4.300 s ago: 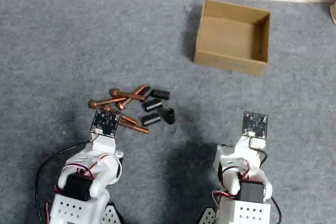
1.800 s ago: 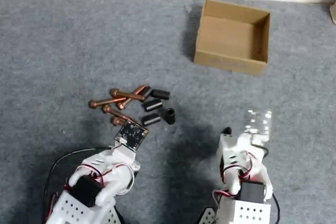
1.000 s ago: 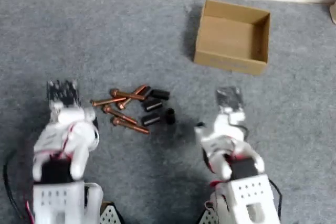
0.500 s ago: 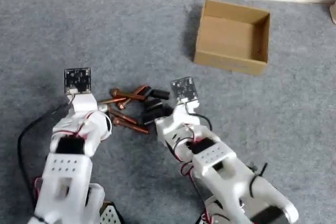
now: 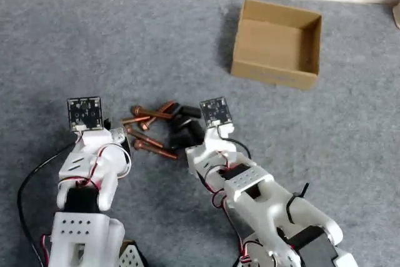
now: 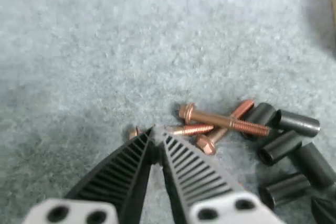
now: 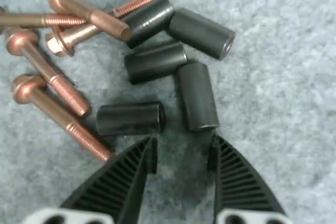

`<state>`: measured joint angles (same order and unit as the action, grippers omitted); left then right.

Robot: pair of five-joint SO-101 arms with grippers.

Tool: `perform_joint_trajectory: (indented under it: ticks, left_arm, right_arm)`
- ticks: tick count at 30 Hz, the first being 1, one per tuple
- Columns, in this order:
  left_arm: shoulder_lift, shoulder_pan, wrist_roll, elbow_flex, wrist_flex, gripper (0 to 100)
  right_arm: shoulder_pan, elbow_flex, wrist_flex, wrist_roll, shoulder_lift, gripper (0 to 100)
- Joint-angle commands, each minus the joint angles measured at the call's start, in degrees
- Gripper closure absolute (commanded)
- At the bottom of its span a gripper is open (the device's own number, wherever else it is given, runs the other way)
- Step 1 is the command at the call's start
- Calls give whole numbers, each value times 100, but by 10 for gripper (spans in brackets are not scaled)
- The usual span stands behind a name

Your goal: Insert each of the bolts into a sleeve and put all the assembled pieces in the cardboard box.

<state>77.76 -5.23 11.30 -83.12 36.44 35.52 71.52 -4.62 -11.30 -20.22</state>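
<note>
**Grey surface: one loose heap, one box**

The surface (image 5: 94,42) is covered in a grey, felt-like pile. Near its middle lies a loose heap. It holds copper bolts (image 5: 150,114), some crossing one another, and five black sleeves (image 7: 156,61) just to their right in the high view, all on their sides and several touching. The open-topped cardboard box (image 5: 274,74) stands well apart, toward the far right.

Even, diffuse overhead light; soft shadows left of the cardboard box (image 5: 274,74) and beside both arms on the worktop (image 5: 94,42); mild sheen on bolts (image 7: 88,13), no hard glare
</note>
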Motion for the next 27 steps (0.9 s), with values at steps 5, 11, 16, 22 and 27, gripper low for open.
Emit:
perform_joint_trajectory:
  ticks: [5, 11, 16, 22, 27]
  left_arm:
    - [163, 92, -26, 22, -97, 995]
    - [180, 84, -26, 22, -88, 995]
    - [189, 84, -26, 57, 35, 995]
    - [189, 75, -26, 57, 35, 995]
    - [189, 66, -26, 57, 35, 995]
  right_arm:
    - [-13, -259, 110, -9, 110, 847]
    - [-40, -1771, -1367, 123, 1393, 847]
    - [-189, -2897, -2062, 123, 2062, 846]
    - [-207, -2782, -2053, 123, 2088, 847]
    - [-224, -2738, -2176, 141, 2097, 954]
